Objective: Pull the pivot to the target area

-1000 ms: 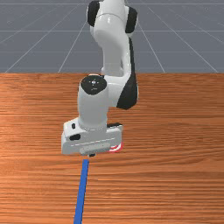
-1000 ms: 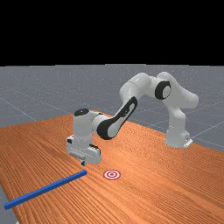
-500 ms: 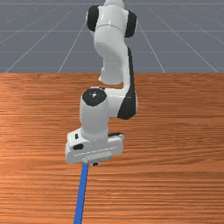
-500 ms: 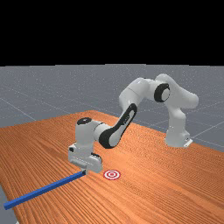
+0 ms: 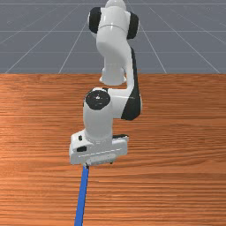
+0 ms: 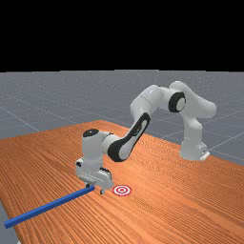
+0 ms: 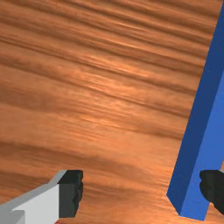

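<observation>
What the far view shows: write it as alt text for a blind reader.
A white and grey robot arm reaches across an orange-brown wooden table, its fingers open at one end of a blue bar. The bar runs toward the far view's lower left; a red-and-white target lies to the far view's right of the fingers.

The blue bar runs off the front view's lower left (and one finger partly hides it in the wrist view).
</observation>
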Available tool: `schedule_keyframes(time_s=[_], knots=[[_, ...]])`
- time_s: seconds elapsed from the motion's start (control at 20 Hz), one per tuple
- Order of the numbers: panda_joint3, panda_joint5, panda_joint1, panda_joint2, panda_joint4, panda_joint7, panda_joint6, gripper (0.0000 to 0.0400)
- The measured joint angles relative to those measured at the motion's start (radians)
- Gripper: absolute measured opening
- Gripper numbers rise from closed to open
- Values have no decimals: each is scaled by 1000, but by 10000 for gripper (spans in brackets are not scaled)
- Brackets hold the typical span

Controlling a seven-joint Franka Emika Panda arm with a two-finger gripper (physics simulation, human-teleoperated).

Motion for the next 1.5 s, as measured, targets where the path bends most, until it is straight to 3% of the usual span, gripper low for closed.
schedule_keyframes(time_s=[0.3,0.35,0.4,0.45,0.65,0.7,0.8,0.85,0.9,0.95,1.0,1.15,1.4,1.5], knots=[[-5,5,-36,11,19,-24,-8,400],[3,7,-39,-20,-56,-65,95,400],[5,10,-40,-23,-69,-67,117,400],[43,37,-61,-47,-159,-104,320,400],[28,32,-54,-7,-129,-98,308,400],[-28,-18,-16,38,-20,-35,138,400],[11,17,-45,16,-68,-84,206,400],[14,2,-49,35,-22,-110,140,400],[14,2,-48,34,-23,-109,141,400],[15,0,-46,33,-25,-113,142,245],[18,-2,-45,31,-27,-121,144,148],[17,-2,-36,29,-32,-111,146,97],[22,-8,-34,8,-47,-134,137,96],[45,-28,-45,-16,-94,-236,164,100]])
